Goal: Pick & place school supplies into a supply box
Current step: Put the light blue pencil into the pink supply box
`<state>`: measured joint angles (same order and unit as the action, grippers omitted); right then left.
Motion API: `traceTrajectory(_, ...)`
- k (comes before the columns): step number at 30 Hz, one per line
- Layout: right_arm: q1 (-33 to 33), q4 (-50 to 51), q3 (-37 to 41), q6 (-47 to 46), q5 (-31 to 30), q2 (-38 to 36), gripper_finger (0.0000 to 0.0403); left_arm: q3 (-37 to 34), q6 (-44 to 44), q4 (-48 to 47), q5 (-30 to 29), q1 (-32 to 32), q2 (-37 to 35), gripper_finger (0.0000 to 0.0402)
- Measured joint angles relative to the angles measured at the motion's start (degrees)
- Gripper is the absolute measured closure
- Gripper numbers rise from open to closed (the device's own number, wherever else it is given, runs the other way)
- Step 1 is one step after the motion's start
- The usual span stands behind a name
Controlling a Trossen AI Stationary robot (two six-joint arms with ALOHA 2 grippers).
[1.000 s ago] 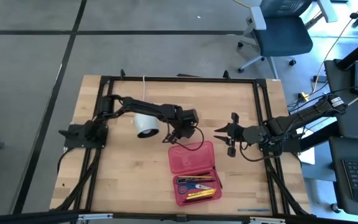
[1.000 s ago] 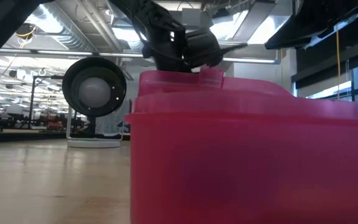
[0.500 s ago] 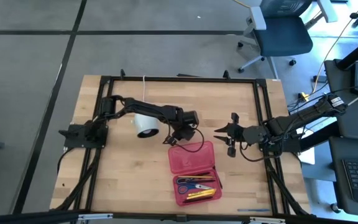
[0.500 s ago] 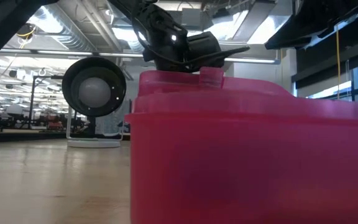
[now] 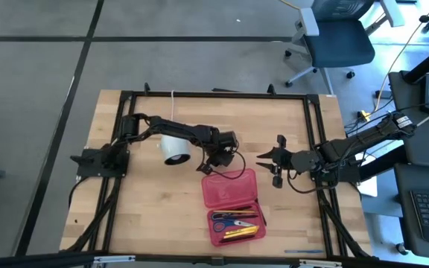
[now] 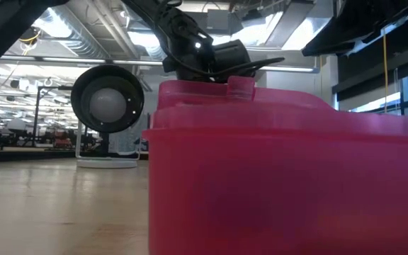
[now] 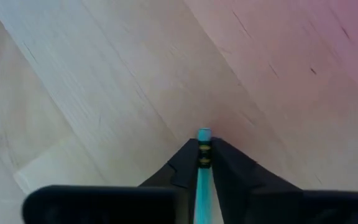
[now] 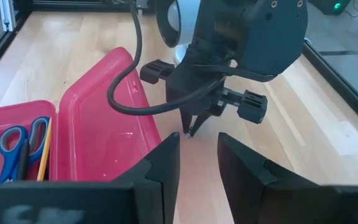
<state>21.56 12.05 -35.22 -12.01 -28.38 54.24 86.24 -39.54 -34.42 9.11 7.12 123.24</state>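
A white cylinder (image 5: 175, 150) with a cord is seen held up on a stand above the wooden table (image 5: 147, 208), its dark round open end (image 6: 108, 99) turned toward the low camera. A blue office chair (image 5: 338, 39) is parked on the grey floor beyond the table.

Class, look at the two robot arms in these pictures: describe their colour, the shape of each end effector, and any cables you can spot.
Both arms are black and slender, built of jointed links. The left end effector hangs from a boxy black housing; its two fingers taper to a point, and a black cable loops beside it. The right end effector has two slim, tapering black fingers. Black cables trail from the right arm's base.
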Motion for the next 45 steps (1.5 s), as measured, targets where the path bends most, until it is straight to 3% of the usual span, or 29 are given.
traceTrajectory(7, 0.0, 0.0, 0.0, 0.0, 0.02, 0.02, 0.0292, -0.02, 5.54, 0.23, -0.86, -0.8, 0.0, 0.0394)
traceTrajectory(21, 0.0, 0.02, 0.0, 0.09, 0.04, 0.02, 0.0292, -0.02, 31.65, 0.72, -1.65, -1.84, 0.0, 0.0395)
traceTrajectory(36, 0.0, 0.76, 0.0, 0.06, 0.13, 0.02, 0.0292, 4.62, 34.38, -0.33, -5.19, -1.82, 0.59, 0.0398)
traceTrajectory(45, 0.0, 0.75, 0.0, 0.06, 0.12, 0.02, 0.0292, 8.42, 34.37, -6.57, -9.47, -1.73, 0.48, 0.0398)
